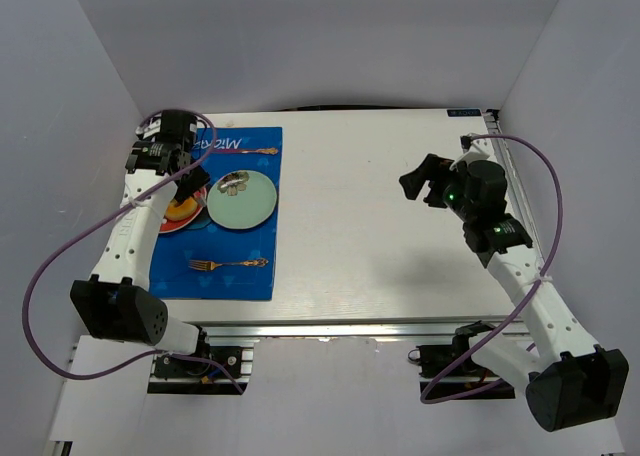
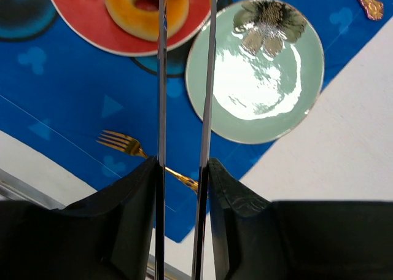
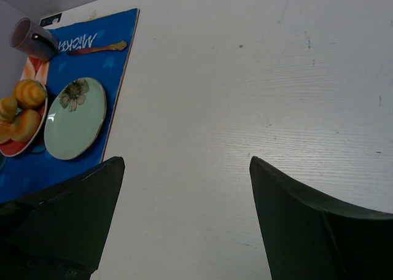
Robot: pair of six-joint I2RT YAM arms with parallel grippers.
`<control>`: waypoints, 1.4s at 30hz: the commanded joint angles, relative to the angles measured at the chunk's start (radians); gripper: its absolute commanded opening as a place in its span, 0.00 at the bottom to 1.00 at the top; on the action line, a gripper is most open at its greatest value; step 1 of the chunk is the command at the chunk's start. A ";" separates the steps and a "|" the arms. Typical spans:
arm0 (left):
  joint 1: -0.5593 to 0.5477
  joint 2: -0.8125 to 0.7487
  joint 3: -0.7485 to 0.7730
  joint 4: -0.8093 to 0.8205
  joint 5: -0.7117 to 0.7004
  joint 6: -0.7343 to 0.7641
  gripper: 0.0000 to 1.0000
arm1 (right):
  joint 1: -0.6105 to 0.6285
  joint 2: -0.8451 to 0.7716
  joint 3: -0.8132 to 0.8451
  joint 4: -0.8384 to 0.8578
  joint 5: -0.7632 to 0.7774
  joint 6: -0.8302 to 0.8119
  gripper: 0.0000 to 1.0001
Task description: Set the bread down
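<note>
My left gripper [image 2: 182, 163] holds a pair of metal tongs [image 2: 163, 77]. The two blades run up over the doughnut [image 2: 144, 10] on the red plate [image 2: 80, 22]; their tips are cut off at the top edge, and nothing shows between the blades. In the right wrist view several golden-brown pastries lie on the red plate [image 3: 18, 146]. The small one at the far left [image 3: 7, 108] may be the bread; I cannot tell for sure. The right gripper [image 3: 184, 163] hangs open over bare table. From above, the left gripper [image 1: 195, 181] is over the red plate and the right gripper [image 1: 420, 181] is far right.
A pale green flowered plate [image 2: 258, 96] sits on the blue mat [image 1: 240, 266] beside the red plate. A gold fork [image 2: 123, 143] lies near the mat's front, a gold knife [image 3: 98, 47] at its back. A mug [image 3: 31, 37] stands at the back left corner.
</note>
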 commanded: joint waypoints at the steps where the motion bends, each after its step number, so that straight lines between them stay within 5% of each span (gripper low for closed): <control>1: 0.016 -0.027 -0.011 0.032 0.100 -0.048 0.47 | 0.018 -0.001 -0.015 0.085 -0.022 0.025 0.89; 17: 0.040 0.016 -0.061 0.102 0.088 -0.192 0.48 | 0.075 0.023 -0.015 0.119 -0.002 0.028 0.89; 21: 0.043 0.022 -0.068 0.104 0.073 -0.221 0.62 | 0.096 0.031 -0.004 0.119 0.007 0.025 0.89; 42: 0.068 0.086 -0.111 0.142 0.062 -0.249 0.59 | 0.136 0.076 0.017 0.122 0.035 0.010 0.89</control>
